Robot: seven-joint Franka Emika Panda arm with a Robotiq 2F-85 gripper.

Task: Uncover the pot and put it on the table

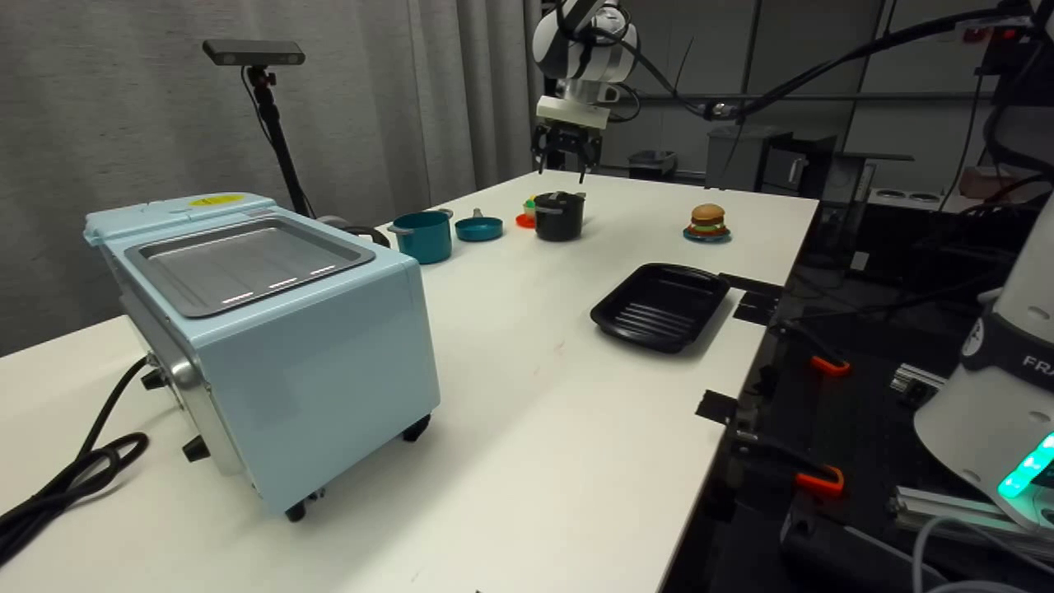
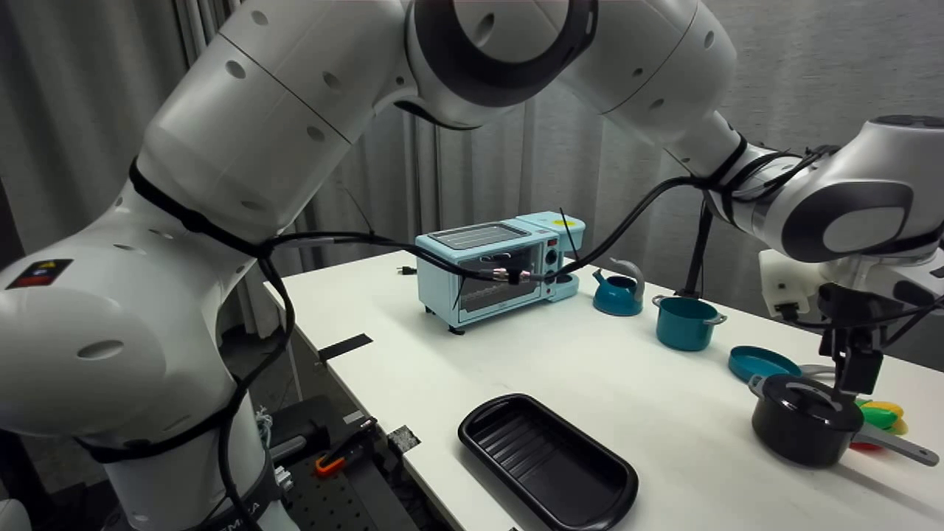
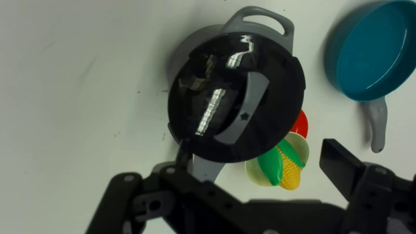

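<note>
The small black pot (image 1: 558,226) stands upright on the white table (image 1: 527,412); it also shows in an exterior view (image 2: 800,442). Its black lid (image 2: 804,398) lies on top. In the wrist view the lid (image 3: 279,107) has a curved grey handle (image 3: 242,113) with a star mark. My gripper (image 1: 561,175) is open and empty, fingers pointing down, above the pot. In the wrist view the gripper (image 3: 257,143) has its left finger overlapping the lid's near edge and its right finger off to the side over the table. No contact with the lid can be made out.
A toy corn (image 3: 289,169) in a pale bowl and a red piece (image 3: 300,125) sit close beside the pot. A teal pan (image 3: 373,52), teal pot (image 2: 686,324), kettle (image 2: 618,296), light-blue oven (image 2: 487,276), black tray (image 2: 546,457) and toy burger (image 1: 706,221) are also there.
</note>
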